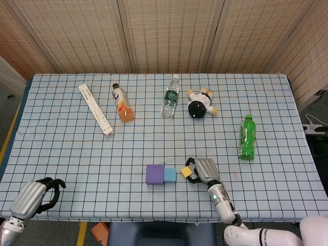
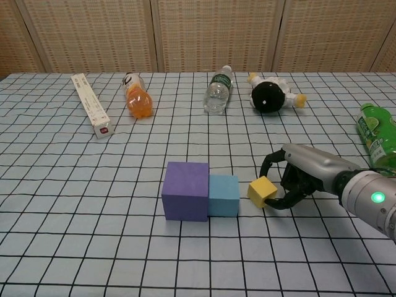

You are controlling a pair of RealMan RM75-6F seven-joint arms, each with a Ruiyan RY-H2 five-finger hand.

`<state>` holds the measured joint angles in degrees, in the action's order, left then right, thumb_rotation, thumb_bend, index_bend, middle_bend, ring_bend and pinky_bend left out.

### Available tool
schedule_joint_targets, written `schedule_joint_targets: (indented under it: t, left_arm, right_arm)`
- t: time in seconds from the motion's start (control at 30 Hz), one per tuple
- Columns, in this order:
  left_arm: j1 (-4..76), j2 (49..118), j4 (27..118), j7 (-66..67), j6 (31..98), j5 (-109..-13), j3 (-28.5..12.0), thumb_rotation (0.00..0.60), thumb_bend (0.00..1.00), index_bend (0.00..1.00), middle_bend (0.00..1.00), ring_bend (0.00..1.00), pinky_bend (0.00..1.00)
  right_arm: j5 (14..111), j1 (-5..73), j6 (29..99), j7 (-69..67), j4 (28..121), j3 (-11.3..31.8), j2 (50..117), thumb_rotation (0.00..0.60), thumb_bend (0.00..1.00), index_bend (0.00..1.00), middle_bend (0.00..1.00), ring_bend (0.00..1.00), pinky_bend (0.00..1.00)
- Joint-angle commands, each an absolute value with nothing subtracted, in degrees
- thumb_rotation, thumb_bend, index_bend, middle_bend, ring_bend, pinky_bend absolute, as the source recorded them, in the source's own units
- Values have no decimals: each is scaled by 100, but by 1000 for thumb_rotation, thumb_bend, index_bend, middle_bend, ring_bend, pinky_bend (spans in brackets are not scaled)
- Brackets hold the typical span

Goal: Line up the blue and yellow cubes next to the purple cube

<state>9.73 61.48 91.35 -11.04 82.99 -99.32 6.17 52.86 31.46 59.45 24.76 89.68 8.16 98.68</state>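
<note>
The yellow cube (image 2: 262, 190) is pinched in the right hand (image 2: 297, 176), just beside the blue cube (image 2: 223, 195), which touches the purple cube (image 2: 185, 190). Beyond the purple cube an orange bottle (image 2: 137, 99), a water bottle (image 2: 218, 91) and a green bottle (image 2: 376, 134) lie on the checked tablecloth (image 2: 93, 185) before woven screens (image 2: 210, 34). The left hand (image 1: 35, 196), at the near edge well left of the purple cube, seems curled in on nothing.

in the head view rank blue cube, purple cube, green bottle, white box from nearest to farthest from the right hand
From the right hand:
1. Blue cube, just to its left.
2. Purple cube, touching the blue one's far side.
3. Green bottle, behind and right.
4. White box, far back left.
</note>
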Motion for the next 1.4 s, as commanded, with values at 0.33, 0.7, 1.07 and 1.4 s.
schedule_joint_targets:
  t: [0.33, 0.7, 1.07, 1.4]
  left_arm:
    - [990, 6173, 9126, -1050, 8232, -9902, 618, 600, 573, 463, 603, 457, 612]
    - [984, 6165, 9124, -1062, 8266, -9923, 618, 600, 575, 463, 603, 457, 613]
    - [989, 6173, 9122, -1038, 8258, -9942, 628, 600, 573, 463, 603, 458, 613]
    - [994, 6177, 9128, -1011, 8234, -9930, 632, 600, 573, 464, 603, 457, 613]
  right_arm:
    - [5192, 3185, 6055, 2550, 9011, 843, 9961, 600, 182, 582, 1000, 917, 1000]
    - [4967, 3175, 6320, 2574, 8885, 999, 10329, 600, 182, 583, 1000, 917, 1000]
    - [4910, 3175, 6192, 2614, 9036, 910, 10225, 600, 183, 510, 1000, 917, 1000]
    - [4909, 3191, 5875, 2421, 9338, 837, 9814, 600, 183, 327, 1000, 917, 1000]
